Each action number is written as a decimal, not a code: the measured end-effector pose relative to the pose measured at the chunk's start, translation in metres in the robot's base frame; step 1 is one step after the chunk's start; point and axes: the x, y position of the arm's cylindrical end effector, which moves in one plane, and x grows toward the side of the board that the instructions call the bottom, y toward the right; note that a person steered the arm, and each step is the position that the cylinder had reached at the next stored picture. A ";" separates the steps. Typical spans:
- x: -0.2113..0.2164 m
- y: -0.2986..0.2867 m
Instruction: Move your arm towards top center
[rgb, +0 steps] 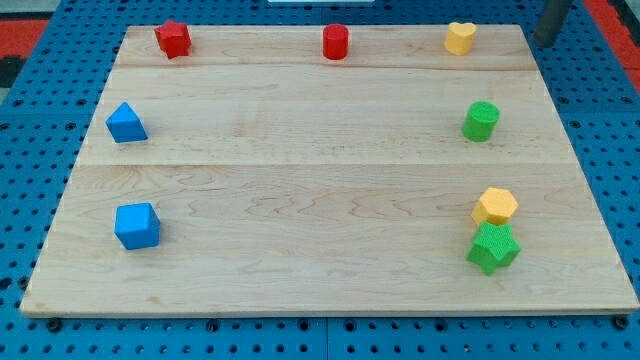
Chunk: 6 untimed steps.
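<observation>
Rod enters at the view's top right corner, about 1 o'clock from the desk's (330, 200) middle. My tip (543, 40) sits just off the desk's far right corner, over the blue pegboard (600, 120). My claw's fingers can't be made out in this view, so nothing to report as apart or together.

Top centre, at 12 o'clock, holds the red cylinder (335, 42). My tip is well apart from it, off at its 3 o'clock.

Nearest block to my tip: yellow heart (460, 38), near, at the tip's 9 o'clock, not touching.

Far edge, 11 o'clock: a red block (173, 39), shape unclear.

Left side, 9 o'clock: blue triangular block (126, 123). At 8 o'clock: blue cube (137, 225).

Right side, 2 o'clock: green cylinder (480, 121). At 4 o'clock: yellow hexagon (495, 206), with a green star (493, 248) touching it at its 6 o'clock.

Middle of the desk shows bare wood grain.
</observation>
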 end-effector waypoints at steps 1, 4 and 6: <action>0.001 0.000; 0.022 -0.098; -0.009 -0.212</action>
